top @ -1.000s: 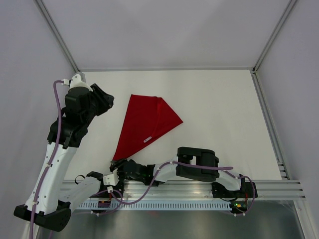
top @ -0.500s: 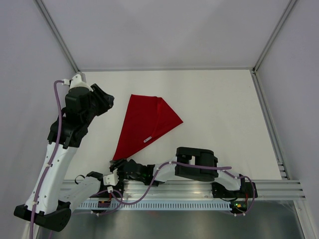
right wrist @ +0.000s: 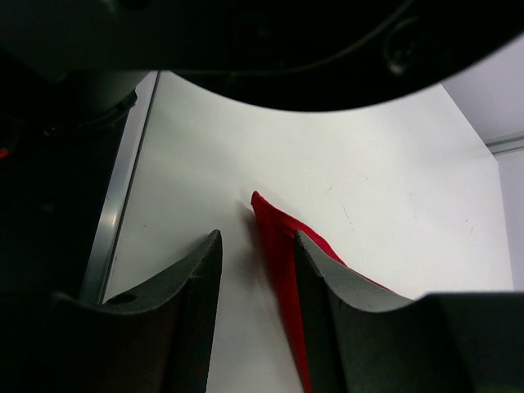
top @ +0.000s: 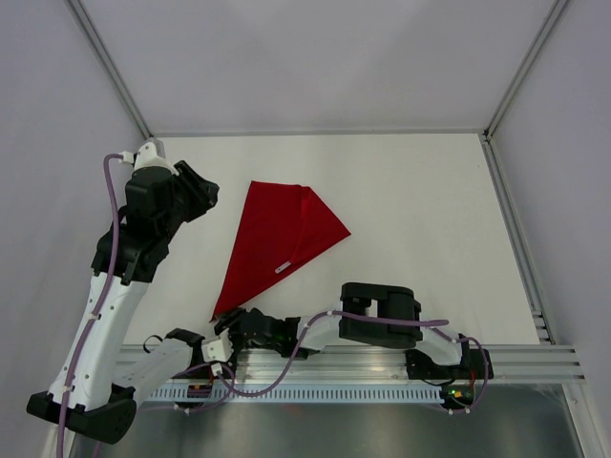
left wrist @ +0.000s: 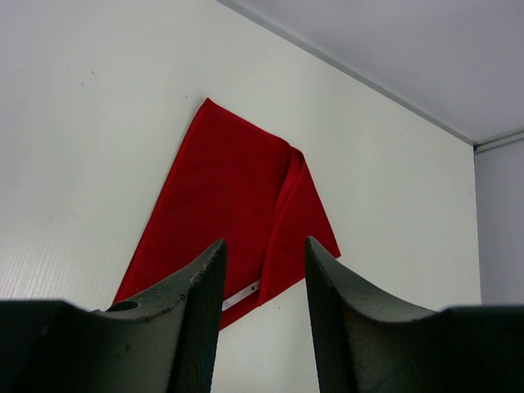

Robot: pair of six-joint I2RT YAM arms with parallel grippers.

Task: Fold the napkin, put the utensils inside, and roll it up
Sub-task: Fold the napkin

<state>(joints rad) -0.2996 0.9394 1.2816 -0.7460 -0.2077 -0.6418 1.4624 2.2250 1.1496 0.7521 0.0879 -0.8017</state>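
Right gripper (top: 229,329) easing back slightly at napkin (top: 282,234) near corner, jaws half-open, empty. Left gripper (top: 205,186) hovering left of napkin, jaws parted, empty. Risk: fingers snagging corner, undoing fold.

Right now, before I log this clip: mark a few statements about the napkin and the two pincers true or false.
1. The napkin lies flat on the table, folded with one layer over another. True.
2. Utensils lie on the napkin. False: no utensils are in view.
3. The left pincer grips the cloth. False: its jaws stand apart with nothing between them, raised off the napkin's left side.
4. The right pincer sits low by the napkin's near corner, jaws apart. True.
5. The napkin is rolled up. False: it lies spread out as a flat, roughly triangular shape.
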